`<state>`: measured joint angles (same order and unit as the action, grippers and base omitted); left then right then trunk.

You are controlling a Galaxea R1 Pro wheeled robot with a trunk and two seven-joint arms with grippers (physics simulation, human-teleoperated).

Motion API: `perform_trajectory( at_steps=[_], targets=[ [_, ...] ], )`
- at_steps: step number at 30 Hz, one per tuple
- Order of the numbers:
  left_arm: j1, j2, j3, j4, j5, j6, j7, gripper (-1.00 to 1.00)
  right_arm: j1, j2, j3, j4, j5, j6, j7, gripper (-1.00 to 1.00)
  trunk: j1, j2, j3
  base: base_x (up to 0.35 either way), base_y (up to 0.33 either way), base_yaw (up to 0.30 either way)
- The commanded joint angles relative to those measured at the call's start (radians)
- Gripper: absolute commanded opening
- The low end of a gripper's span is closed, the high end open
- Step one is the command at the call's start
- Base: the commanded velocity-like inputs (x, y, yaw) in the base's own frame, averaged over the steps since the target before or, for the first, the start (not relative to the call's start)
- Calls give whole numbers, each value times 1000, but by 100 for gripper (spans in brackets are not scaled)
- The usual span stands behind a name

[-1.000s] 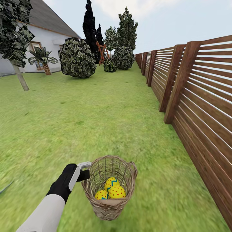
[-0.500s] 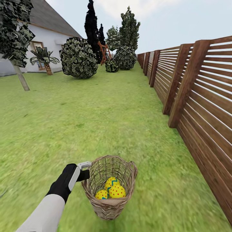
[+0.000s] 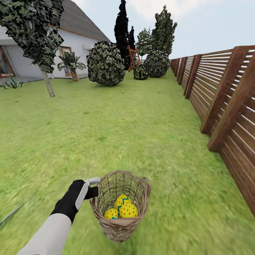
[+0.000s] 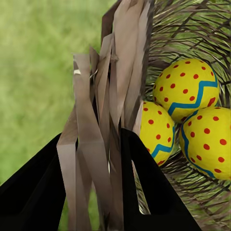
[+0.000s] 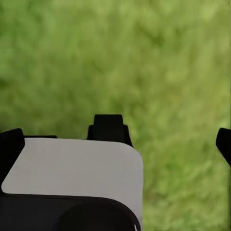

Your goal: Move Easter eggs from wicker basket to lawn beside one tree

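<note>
Over the lawn (image 3: 141,134), left gripper (image 3: 92,187) pinches the wicker basket (image 3: 120,205) rim, wall clamped between its fingers (image 4: 33,192). Three Easter eggs (image 3: 122,208) sit inside, touching. Right gripper (image 5: 166,134) faces bare grass, fingers spread. Tree (image 3: 39,42) stands far off by the house (image 3: 76,46); slatted fence (image 3: 226,106) at right.

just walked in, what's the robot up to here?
The left gripper is clamped on the rim of the wicker basket, carrying it over the lawn. All three Easter eggs sit inside. A tree stands ahead to the left, near the house; a wooden fence runs along the right. The right wrist camera looks down at grass; the right gripper's state is unclear.
</note>
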<state>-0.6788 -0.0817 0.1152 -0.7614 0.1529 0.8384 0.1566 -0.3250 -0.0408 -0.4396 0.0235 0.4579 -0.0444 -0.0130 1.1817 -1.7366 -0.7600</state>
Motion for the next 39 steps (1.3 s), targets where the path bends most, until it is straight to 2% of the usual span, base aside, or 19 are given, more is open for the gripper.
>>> perform_trajectory(
  at_steps=[1, 39],
  targets=[
    [-1, -1, 3, -1, 19, 2, 9, -100, -1, -1, -8, 3, 10, -5, -2, 100, 0, 0, -1, 318, 0, 292],
    [-1, -1, 3, -1, 19, 2, 9, -100, -1, -1, -8, 4, 14, -5, -6, 100, 0, 0, -1, 318, 0, 292]
  ],
)
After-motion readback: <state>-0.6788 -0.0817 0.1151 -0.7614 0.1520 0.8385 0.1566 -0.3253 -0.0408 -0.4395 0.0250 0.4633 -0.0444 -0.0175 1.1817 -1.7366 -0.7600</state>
